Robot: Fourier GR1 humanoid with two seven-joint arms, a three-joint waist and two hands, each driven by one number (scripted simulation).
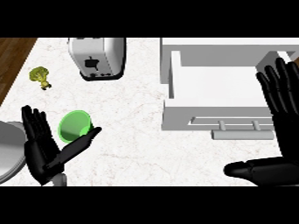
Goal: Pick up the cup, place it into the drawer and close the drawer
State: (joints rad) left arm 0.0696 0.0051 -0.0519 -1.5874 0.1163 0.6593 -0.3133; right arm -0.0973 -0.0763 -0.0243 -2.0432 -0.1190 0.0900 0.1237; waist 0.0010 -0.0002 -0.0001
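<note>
At the lower left of the frame the left hand [43, 148] is spread wide with straight fingers, and the green cup [74, 125] stands on the white counter [139, 151] in the gap between its fingers and thumb. At the right edge the right hand [293, 127] is open too, fingers straight and overlapping the right side of the open white drawer [203, 116]. Farther up, a broccoli floret [41, 77] lies at the upper left, with a toaster [97, 57] near the top edge.

The one camera sits at the robot's head and looks steeply down on the marbled worktop [139, 144], facing away from the body. The left hand [42, 151] and right hand [295, 131] come in from the lower edge and loom large, so the view is close. The toaster [97, 57] lies at the far edge, the white drawer [217, 83] at the right, and wooden floor [0, 65] at the upper left corner.
</note>
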